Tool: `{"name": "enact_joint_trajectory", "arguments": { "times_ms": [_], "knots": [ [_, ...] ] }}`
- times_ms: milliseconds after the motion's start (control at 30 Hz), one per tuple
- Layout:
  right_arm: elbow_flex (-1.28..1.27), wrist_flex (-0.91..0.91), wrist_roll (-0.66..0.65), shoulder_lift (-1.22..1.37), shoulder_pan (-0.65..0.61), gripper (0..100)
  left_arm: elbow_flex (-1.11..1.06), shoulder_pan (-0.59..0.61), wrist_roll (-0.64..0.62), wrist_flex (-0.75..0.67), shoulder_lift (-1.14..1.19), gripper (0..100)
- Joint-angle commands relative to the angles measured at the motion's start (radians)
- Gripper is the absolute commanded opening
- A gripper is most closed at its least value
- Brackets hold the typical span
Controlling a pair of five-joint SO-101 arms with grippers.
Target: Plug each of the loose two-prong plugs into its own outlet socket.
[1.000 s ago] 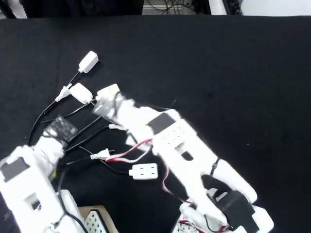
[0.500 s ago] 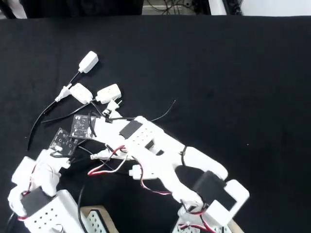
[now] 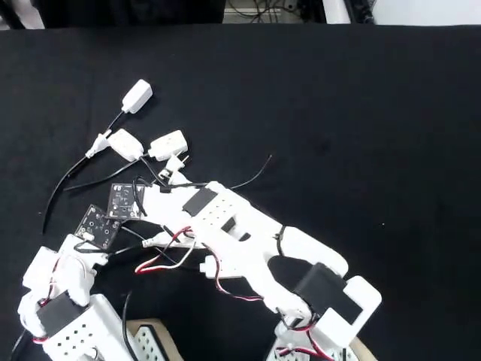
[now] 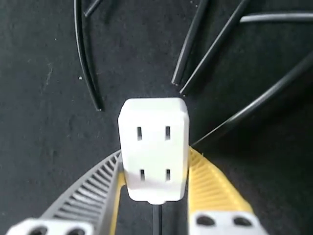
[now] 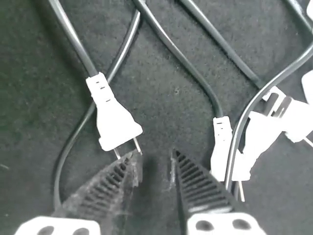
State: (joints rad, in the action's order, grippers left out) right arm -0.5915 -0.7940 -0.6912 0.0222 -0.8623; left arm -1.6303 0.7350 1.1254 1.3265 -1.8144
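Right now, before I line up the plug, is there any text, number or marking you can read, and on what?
No text can be read anywhere.
On the two-prong plug: small raised marks near the cord end, too small to read.
On the outlet socket: slots only, no print.
On the circuit board: tiny specks, unreadable.

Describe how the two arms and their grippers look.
Both arms are white shells with black motor blocks and loose red and white wires. The left gripper has one grey ribbed finger and one yellow; the right gripper has two dark ribbed fingers on white bases.
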Motion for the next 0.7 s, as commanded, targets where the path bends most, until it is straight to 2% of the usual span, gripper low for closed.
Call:
{"name": "enact_joint_trajectory", "arguments": {
  "times_ms": [0,100,233,467,667],
  "knots": [
    [0.048,0.009,-0.023,0.002,-0.101,10.6,-0.004,-0.004,-0.12,0.057,0.0,7],
    [0.05,0.008,-0.006,0.002,-0.084,10.6,-0.001,0.018,-0.284,0.052,-0.005,7],
    [0.096,0.014,0.086,0.002,-0.031,10.6,0.021,0.104,-0.443,0.025,-0.005,7],
    [0.108,0.014,0.124,0.002,-0.031,10.6,0.019,0.236,-0.549,0.009,-0.003,7],
    [0.102,0.012,0.124,0.012,-0.074,10.6,0.028,0.38,-0.568,0.006,-0.005,7]
  ]
}}
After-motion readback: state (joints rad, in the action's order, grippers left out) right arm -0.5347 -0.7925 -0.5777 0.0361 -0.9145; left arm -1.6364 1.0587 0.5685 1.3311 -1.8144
